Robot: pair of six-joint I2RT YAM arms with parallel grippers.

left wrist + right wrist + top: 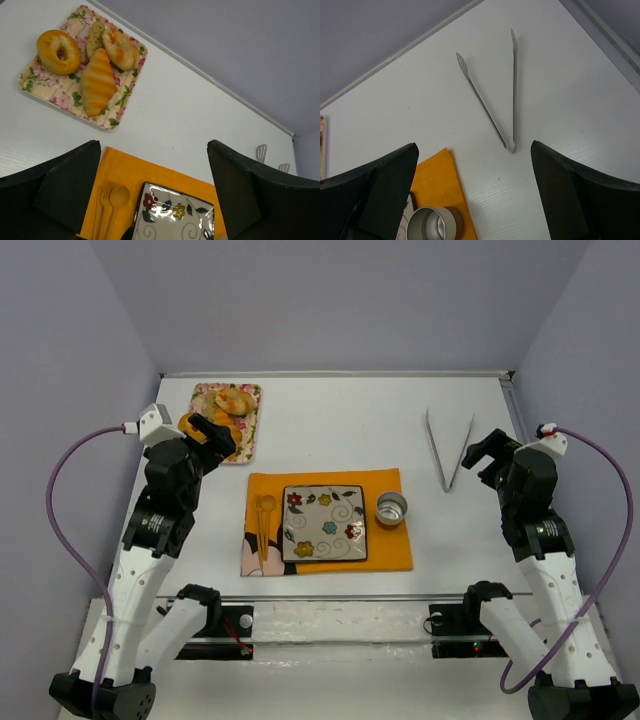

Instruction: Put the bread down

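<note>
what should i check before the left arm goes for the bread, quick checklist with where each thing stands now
1. Left gripper open and empty: ok, jaws spread wide with nothing between them.
2. Bread uncovered: ok, it lies on top on the flowered tray.
3. Room to grip the bread: cannot tell, a bun lies against or very near its upper end, and the doughnut is close.
4. Square plate, the likely target, free: ok, nothing on it.
5. Right gripper out of the way: ok, open and empty, over by the tongs, far from the tray.
</note>
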